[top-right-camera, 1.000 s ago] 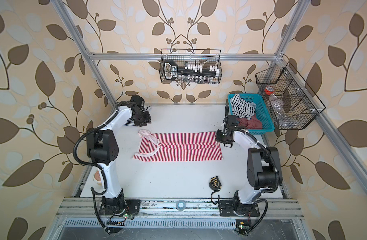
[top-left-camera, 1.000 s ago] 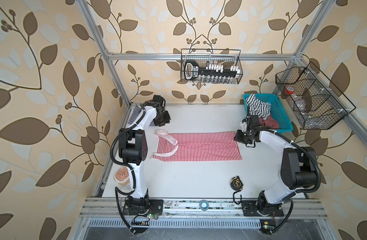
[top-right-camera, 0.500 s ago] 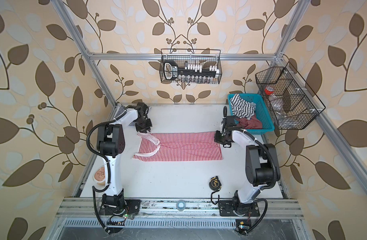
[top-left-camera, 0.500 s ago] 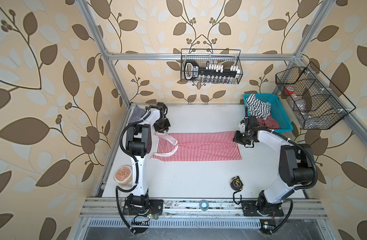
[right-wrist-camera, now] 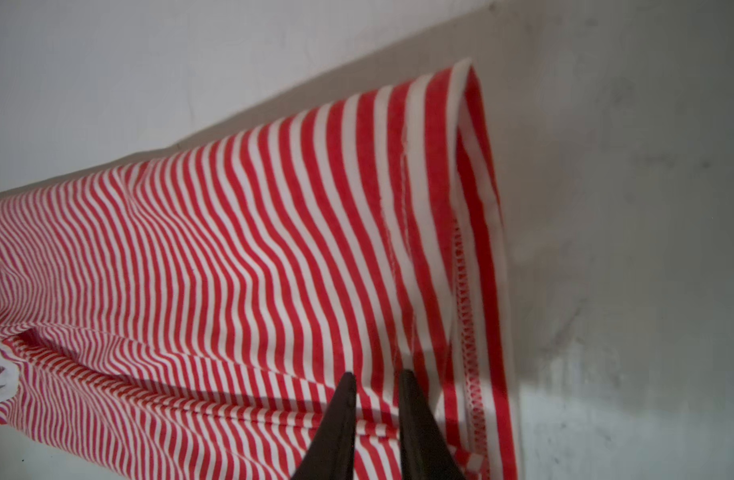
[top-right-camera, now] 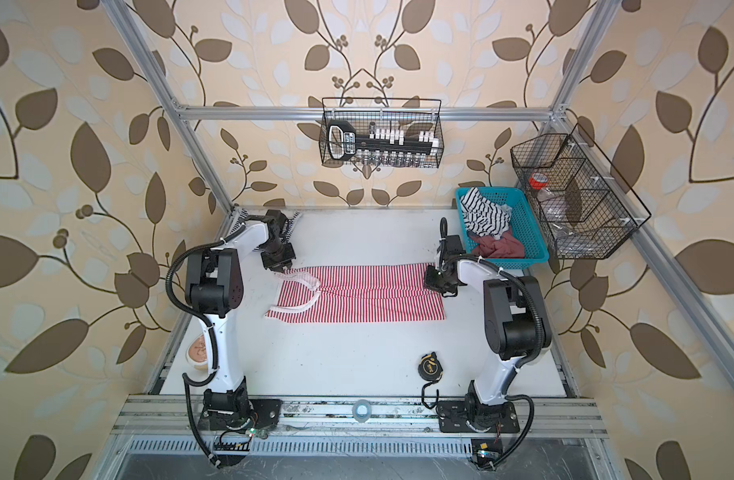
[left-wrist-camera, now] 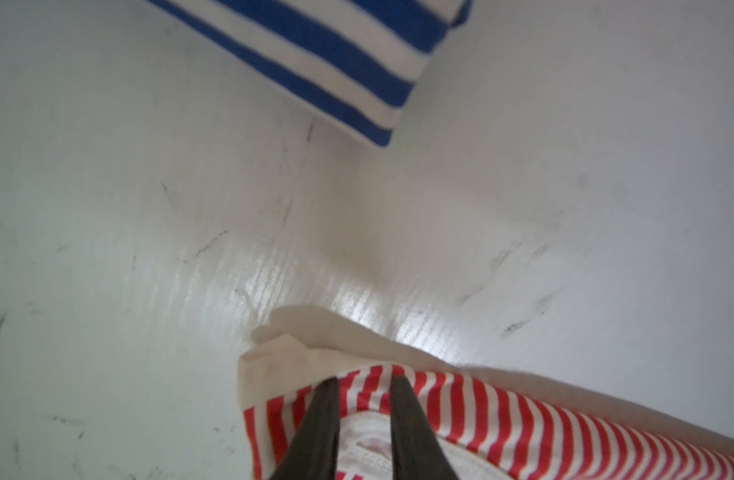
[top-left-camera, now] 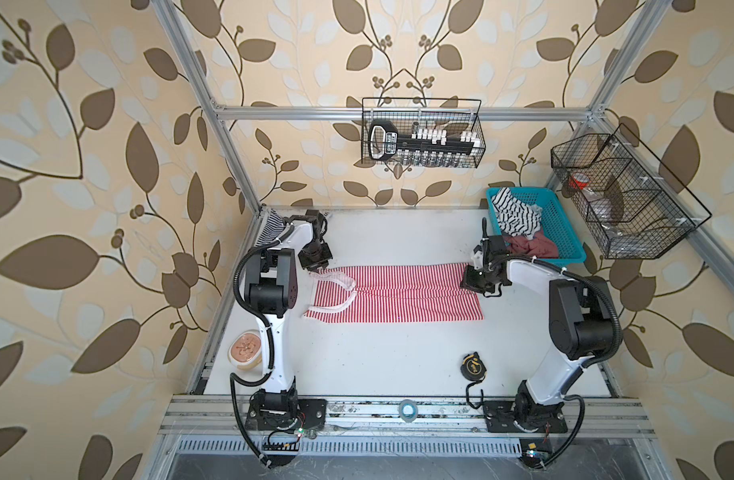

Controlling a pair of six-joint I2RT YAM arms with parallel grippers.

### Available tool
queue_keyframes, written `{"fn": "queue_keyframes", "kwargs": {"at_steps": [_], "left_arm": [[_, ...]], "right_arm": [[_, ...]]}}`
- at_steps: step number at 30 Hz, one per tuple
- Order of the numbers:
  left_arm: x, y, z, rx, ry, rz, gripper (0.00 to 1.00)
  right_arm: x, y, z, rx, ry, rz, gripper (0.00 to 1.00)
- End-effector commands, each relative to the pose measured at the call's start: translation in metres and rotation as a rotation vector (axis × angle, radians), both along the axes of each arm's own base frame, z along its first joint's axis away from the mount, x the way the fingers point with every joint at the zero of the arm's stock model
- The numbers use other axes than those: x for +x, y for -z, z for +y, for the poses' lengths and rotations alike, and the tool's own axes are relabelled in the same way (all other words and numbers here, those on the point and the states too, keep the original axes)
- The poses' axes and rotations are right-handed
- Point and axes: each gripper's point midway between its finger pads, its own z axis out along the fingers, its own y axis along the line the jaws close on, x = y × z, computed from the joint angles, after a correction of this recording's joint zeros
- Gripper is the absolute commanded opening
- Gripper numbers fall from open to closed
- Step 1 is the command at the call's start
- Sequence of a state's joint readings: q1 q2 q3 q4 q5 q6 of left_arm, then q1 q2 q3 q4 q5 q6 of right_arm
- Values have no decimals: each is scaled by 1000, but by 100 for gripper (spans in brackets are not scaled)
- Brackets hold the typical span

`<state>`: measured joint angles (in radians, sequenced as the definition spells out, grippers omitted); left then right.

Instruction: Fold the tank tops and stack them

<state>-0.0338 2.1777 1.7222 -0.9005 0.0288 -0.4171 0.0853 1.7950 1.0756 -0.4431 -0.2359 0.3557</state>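
Observation:
The red-and-white tank top [top-left-camera: 398, 295] [top-right-camera: 365, 295] lies folded lengthwise in a long strip across the middle of the table. My left gripper [top-left-camera: 317, 266] [top-right-camera: 280, 266] is at its far strap corner. In the left wrist view the gripper [left-wrist-camera: 365, 380] is shut on a pinch of striped cloth [left-wrist-camera: 523, 415] and white trim. My right gripper [top-left-camera: 469, 282] [top-right-camera: 434, 282] is at the far hem corner. In the right wrist view it [right-wrist-camera: 375, 374] is still part open over the cloth [right-wrist-camera: 232, 249], and the hem stands slightly off the table. The navy-and-white tank top [top-left-camera: 269, 226] [left-wrist-camera: 336, 58] lies folded in the back left corner, partly under the left arm.
A teal basket [top-left-camera: 565, 232] at the back right holds a black-and-white striped cloth [top-left-camera: 515, 214] and a dusky red one. A tape measure [top-left-camera: 473, 365] lies front right, a small bowl [top-left-camera: 244, 353] front left. Wire baskets hang on the back and right walls.
My left gripper has come from the back left corner down onto the strap corner and closed on it. My right gripper stayed at the hem corner and came down over the cloth, still part open.

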Motion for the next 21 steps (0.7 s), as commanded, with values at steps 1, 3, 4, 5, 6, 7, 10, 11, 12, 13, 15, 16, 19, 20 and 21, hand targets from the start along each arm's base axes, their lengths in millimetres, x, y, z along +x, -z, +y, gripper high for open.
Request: {"fn": "queue_keyframes", "kwargs": {"at_steps": [1,3,4,5,6,7,10,11,12,13,15,16,19,20,21], "left_arm": [[0,-15,13,33,-5,-30,23],[0,-13,14,38,-8,-24,23],[0,-12,15,41,-8,-25,23],[1,-14,16,42,-11,-26,23],[1,-15,16,43,-12,-27,22],[3,-19,16,40,-15,-34,22],[9,-36,8,0,-21,-79,22],[11,-44,5,-24,-26,-103,23],[13,-52,0,-46,-26,-126,23],[14,-60,-5,-70,-26,-150,23],[14,-77,-12,-93,-25,-191,26],[12,-84,-16,-99,-22,-204,26],[7,-99,-33,-127,1,-234,26],[5,-102,-43,-152,17,-242,27],[3,-102,-53,-180,32,-246,26]], "right_arm": [[0,9,1,-6,-3,22,18],[-5,15,-3,-19,1,48,15],[-8,17,-6,-31,7,61,14],[-12,18,-8,-43,10,70,14],[-14,19,-10,-49,11,76,13],[-17,19,-12,-55,14,79,13],[-19,8,-12,-45,14,58,12],[-18,1,-10,-38,10,42,12],[-17,-5,-8,-29,5,29,12],[-14,-13,-6,-20,1,9,12],[-8,-31,-1,-6,-9,-34,12],[-4,-40,2,1,-15,-56,13],[11,-63,12,25,-44,-118,15],[17,-67,16,34,-58,-128,15],[20,-67,20,37,-71,-128,15]]}}
